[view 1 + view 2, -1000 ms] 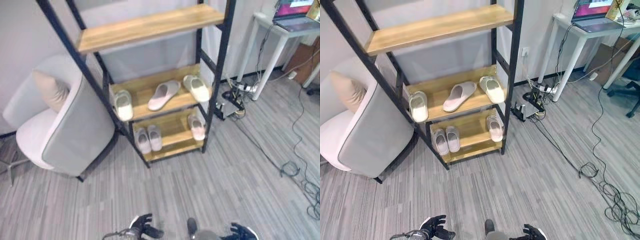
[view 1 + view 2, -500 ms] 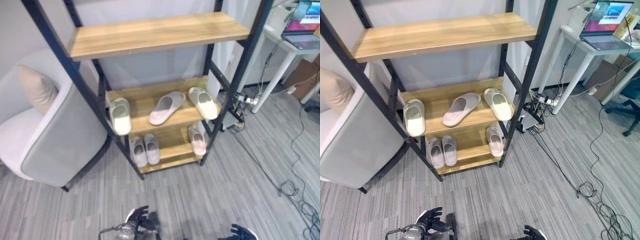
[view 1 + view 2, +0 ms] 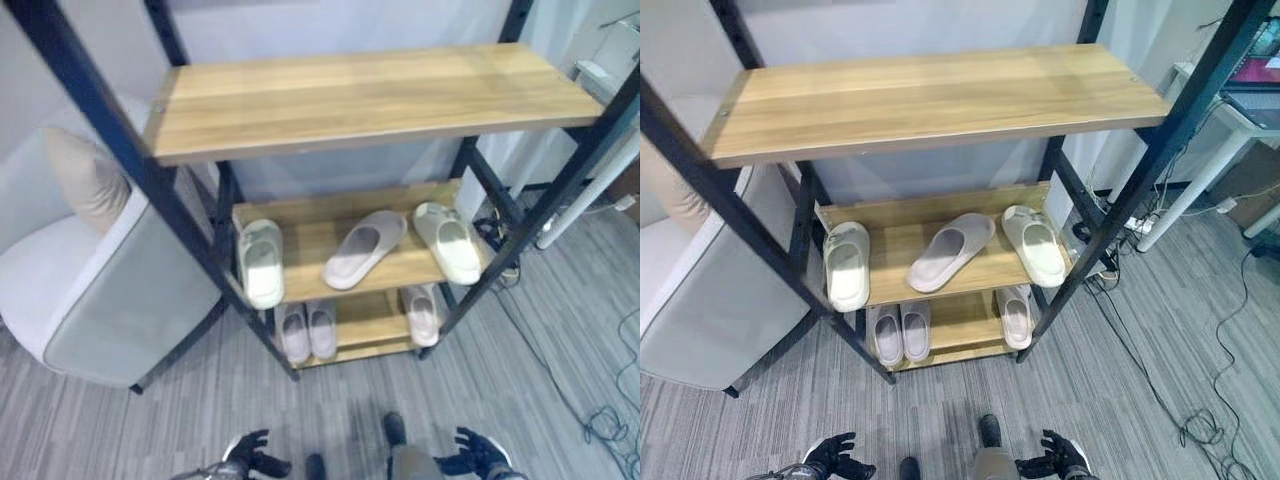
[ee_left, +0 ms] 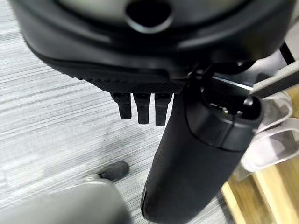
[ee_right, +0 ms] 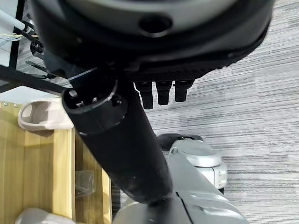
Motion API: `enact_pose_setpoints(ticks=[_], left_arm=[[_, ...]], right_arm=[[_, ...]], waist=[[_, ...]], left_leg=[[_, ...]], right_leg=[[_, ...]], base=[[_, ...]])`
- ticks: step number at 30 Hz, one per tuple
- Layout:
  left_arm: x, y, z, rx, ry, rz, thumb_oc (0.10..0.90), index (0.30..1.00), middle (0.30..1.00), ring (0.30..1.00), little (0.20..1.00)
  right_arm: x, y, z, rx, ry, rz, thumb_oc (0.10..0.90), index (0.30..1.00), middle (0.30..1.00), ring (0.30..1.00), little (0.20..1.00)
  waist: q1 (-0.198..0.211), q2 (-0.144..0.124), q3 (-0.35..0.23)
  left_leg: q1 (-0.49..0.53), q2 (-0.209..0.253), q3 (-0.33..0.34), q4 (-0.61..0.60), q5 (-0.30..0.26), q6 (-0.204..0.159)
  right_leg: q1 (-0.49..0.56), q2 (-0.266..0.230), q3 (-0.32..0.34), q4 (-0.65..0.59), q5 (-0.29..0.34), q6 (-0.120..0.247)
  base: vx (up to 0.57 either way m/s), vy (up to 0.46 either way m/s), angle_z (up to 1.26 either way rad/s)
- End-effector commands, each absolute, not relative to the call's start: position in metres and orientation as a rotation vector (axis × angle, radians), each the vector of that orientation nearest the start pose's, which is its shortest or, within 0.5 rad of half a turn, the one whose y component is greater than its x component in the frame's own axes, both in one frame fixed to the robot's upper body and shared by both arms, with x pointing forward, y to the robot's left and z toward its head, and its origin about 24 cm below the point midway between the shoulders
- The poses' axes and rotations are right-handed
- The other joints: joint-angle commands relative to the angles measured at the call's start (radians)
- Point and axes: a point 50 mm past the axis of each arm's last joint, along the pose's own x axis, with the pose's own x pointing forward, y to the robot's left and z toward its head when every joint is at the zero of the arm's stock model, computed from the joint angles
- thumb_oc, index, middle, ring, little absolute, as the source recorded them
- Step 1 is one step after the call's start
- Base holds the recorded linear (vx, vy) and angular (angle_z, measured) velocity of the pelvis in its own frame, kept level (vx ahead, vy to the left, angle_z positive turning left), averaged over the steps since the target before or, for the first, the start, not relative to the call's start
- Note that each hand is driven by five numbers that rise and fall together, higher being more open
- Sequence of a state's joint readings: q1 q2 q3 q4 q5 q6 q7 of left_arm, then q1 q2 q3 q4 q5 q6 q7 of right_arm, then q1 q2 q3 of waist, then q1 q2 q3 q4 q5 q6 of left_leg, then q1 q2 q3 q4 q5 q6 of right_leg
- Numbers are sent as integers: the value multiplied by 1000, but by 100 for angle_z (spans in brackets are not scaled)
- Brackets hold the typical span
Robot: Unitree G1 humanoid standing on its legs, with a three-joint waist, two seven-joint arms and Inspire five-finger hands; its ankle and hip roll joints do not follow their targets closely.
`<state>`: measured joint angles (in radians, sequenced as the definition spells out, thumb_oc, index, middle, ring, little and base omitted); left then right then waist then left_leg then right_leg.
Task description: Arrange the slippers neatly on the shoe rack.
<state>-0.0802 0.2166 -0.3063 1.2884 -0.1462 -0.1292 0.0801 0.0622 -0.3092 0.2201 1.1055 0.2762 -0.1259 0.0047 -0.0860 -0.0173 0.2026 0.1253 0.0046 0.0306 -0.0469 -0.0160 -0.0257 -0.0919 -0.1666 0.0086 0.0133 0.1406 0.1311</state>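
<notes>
The shoe rack (image 3: 360,95) has a black frame and wooden shelves, and its top shelf is bare. On the middle shelf a cream slipper (image 3: 262,264) lies at the left, a pinkish slipper (image 3: 365,247) lies askew in the middle, and a cream slipper (image 3: 449,243) lies at the right. The bottom shelf holds a pale pair (image 3: 307,331) at the left and a single slipper (image 3: 422,314) at the right. My left hand (image 3: 252,455) and right hand (image 3: 478,455) hang low over the floor in front of the rack, both open and holding nothing.
A grey armchair (image 3: 120,300) with a beige cushion (image 3: 85,180) stands against the rack's left side. White table legs (image 3: 1200,180) and loose cables (image 3: 1200,430) lie to the right. Grey plank floor (image 3: 120,420) spreads in front of the rack.
The camera has moved closer to the rack, which now looms larger. The slippers keep their places on the shelves. Both hands stay low and open.
</notes>
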Motion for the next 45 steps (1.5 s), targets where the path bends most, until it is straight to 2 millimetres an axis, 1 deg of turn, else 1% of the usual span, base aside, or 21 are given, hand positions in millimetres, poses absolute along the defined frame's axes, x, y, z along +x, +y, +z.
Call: enact_pose_setpoints(ticks=[1, 4, 6, 8, 10, 12, 13, 14, 16, 21, 25, 29, 31, 33, 36, 39, 40, 42, 43, 44, 45], left_arm=[[138, 203, -152, 281, 1005, 4, 800, 900, 900, 900, 900], [133, 204, -154, 266, 1017, 8, 800, 900, 900, 900, 900], [131, 200, -155, 265, 1028, -4, 800, 900, 900, 900, 900], [130, 195, -156, 256, 1032, -15, 800, 900, 900, 900, 900], [129, 192, -157, 256, 1033, -22, 800, 900, 900, 900, 900], [129, 192, -157, 249, 1034, -20, 800, 900, 900, 900, 900], [128, 190, -158, 248, 1036, -25, 800, 900, 900, 900, 900], [128, 190, -158, 249, 1036, -25, 800, 900, 900, 900, 900], [129, 188, -157, 249, 1032, -27, 800, 900, 900, 900, 900], [128, 189, -158, 269, 1038, -41, 800, 900, 900, 900, 900], [139, 187, -154, 275, 994, -54, 800, 900, 900, 900, 900], [158, 186, -145, 281, 914, -49, 800, 900, 900, 900, 900], [172, 185, -137, 288, 846, -61, 800, 900, 900, 900, 900], [185, 185, -127, 276, 772, -66, 800, 900, 900, 900, 900], [203, 179, -106, 246, 620, -108, 800, 900, 900, 900, 900], [216, 176, -80, 231, 463, -161, 800, 900, 900, 900, 900], [218, 175, -72, 227, 424, -178, 800, 900, 900, 900, 900], [221, 175, -56, 224, 346, -211, 800, 900, 900, 900, 900], [221, 175, -56, 224, 346, -210, 800, 900, 900, 900, 900], [223, 176, -41, 219, 275, -229, 800, 900, 900, 900, 900], [223, 177, -36, 220, 252, -235, 800, 900, 900, 900, 900]], right_arm=[[109, -248, -144, -170, 1001, -88, 800, 900, 900, 900, 900], [102, -252, -145, -170, 1012, -100, 800, 900, 900, 900, 900], [97, -256, -145, -173, 1029, -121, 800, 900, 900, 900, 900], [95, -259, -146, -176, 1044, -133, 800, 900, 900, 900, 900], [92, -261, -147, -173, 1053, -146, 800, 900, 900, 900, 900], [89, -261, -148, -172, 1068, -147, 800, 900, 900, 900, 900], [89, -260, -149, -177, 1076, -148, 800, 900, 900, 900, 900], [89, -260, -149, -177, 1076, -148, 800, 900, 900, 900, 900], [92, -258, -149, -172, 1069, -153, 800, 900, 900, 900, 900], [91, -250, -152, -165, 1075, -125, 800, 900, 900, 900, 900], [94, -247, -152, -172, 1073, -107, 800, 900, 900, 900, 900], [108, -243, -149, -178, 1035, -93, 800, 900, 900, 900, 900], [113, -242, -148, -187, 1023, -85, 800, 900, 900, 900, 900], [114, -241, -147, -188, 1014, -82, 800, 900, 900, 900, 900], [111, -241, -147, -185, 1009, -84, 800, 900, 900, 900, 900], [107, -245, -146, -182, 1002, -100, 800, 900, 900, 900, 900], [106, -247, -146, -182, 1002, -106, 800, 900, 900, 900, 900], [103, -250, -145, -181, 1002, -119, 800, 900, 900, 900, 900], [103, -250, -145, -181, 1002, -119, 800, 900, 900, 900, 900], [100, -253, -145, -181, 1008, -126, 800, 900, 900, 900, 900], [99, -254, -146, -185, 1015, -128, 800, 900, 900, 900, 900]], waist=[[-20, 5, -23], [-12, 5, -32], [-8, 6, -26], [-3, 5, -22], [7, 2, -18], [16, -2, -20], [27, -3, -20], [27, -4, -19], [37, -1, -12], [36, 1, -29], [36, 3, -34], [38, 9, -18], [47, 14, -14], [56, 19, -17], [80, 14, -37], [95, 18, -57], [95, 16, -59], [99, 22, -55], [99, 22, -55], [101, 24, -51], [103, 24, -49]], left_leg=[[-54, 39, 20, 144, -92, -47], [-79, 84, 12, 208, -85, -79], [-123, 122, 28, 307, -32, -102], [-138, 136, 50, 349, -12, -101], [-160, 123, 57, 337, 5, -96], [-175, 111, 71, 302, -11, -85], [-200, 103, 75, 265, -2, -81], [-198, 102, 76, 265, -2, -81], [-219, 99, 69, 233, 24, -85], [-167, 78, 79, 162, 18, -71], [-157, 51, 77, 136, 4, -50], [-168, 39, 82, 124, -3, -35], [-179, 39, 93, 124, -3, -23], [-185, 40, 104, 119, 5, -16], [-194, 33, 115, 94, 32, -20], [-203, 46, 116, 61, 79, -37], [-193, 45, 113, 48, 78, -42], [-195, 55, 106, 35, 102, -50], [-195, 55, 106, 35, 102, -50], [-193, 58, 97, 36, 106, -53], [-192, 59, 92, 38, 107, -54]], right_leg=[[-37, 5, 27, 94, -132, 40], [1, 35, 21, 101, -163, 8], [43, 47, -5, 90, -185, -18], [76, 55, -24, 77, -199, -35], [101, 67, -27, 66, -204, -45], [123, 75, -31, 45, -210, -50], [146, 85, -33, 21, -215, -51], [148, 84, -33, 20, -216, -51], [161, 97, -24, 10, -216, -52], [187, 104, -15, -13, -219, -43], [171, 89, -3, 11, -226, -27], [94, 66, 10, 62, -208, 1], [76, 62, 6, 99, -218, 10], [86, 62, -15, 144, -233, 18], [138, 57, -65, 106, -243, 17], [168, 70, -77, 30, -243, -1], [180, 69, -85, 18, -253, -5], [185, 80, -101, -3, -239, -14], [185, 80, -101, -3, -239, -14], [196, 88, -114, -15, -236, -19], [202, 90, -118, -20, -236, -22]], base=[[25, -236, 28], [17, -315, 13], [-1, -246, 20], [25, -158, 34], [78, -119, 15], [134, -78, -3], [128, -46, 3], [121, -19, 12], [88, -6, 10], [139, 34, -21], [78, 86, -28], [-44, 85, 2], [-100, 59, -31], [-82, 26, -11], [-53, -29, -4], [-62, -59, -2], [-87, -67, -3], [-67, -48, -4], [-67, -65, 2], [-60, -64, 5], [-74, -82, 16]])
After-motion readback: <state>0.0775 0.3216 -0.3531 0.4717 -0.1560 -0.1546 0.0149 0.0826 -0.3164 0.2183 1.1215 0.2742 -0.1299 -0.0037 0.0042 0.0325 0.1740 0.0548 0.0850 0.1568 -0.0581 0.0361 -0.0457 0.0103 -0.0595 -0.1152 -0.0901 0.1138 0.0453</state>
